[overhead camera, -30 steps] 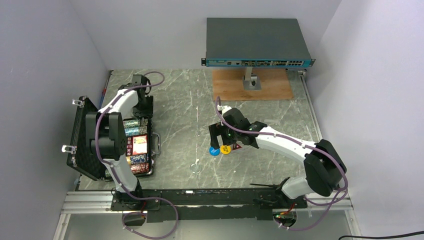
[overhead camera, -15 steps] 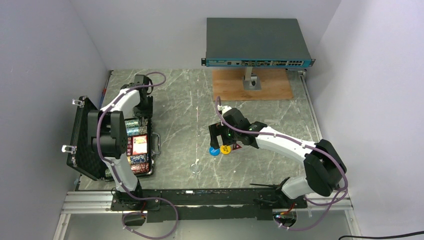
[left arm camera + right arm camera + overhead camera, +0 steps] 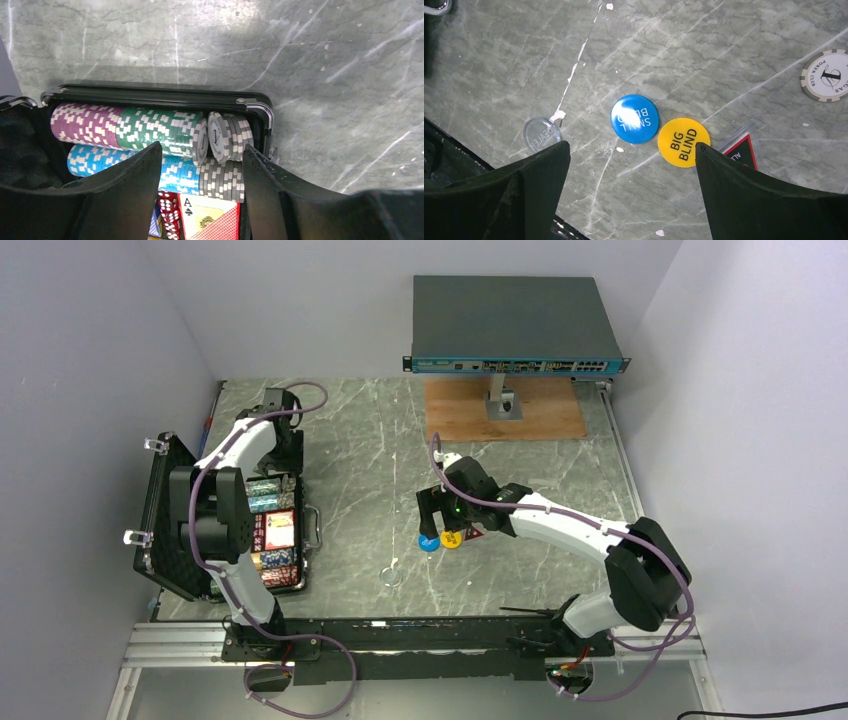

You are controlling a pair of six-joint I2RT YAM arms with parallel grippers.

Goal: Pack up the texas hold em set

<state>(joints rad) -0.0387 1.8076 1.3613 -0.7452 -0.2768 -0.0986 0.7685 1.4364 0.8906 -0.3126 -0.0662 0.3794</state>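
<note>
Right arm stretched forward-left, right gripper [image 3: 629, 150] pointing down, fingers spread. Just beyond the fingertips: blue disc [image 3: 634, 118] "SMALL BLIND", yellow disc [image 3: 683, 142] "BIG BLIND". Left gripper [image 3: 201, 148] spread over briefcase [image 3: 150, 93] chip rows [image 3: 155, 127].

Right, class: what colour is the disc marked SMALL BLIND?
The disc is blue with white lettering. It shows best in the right wrist view.
</note>
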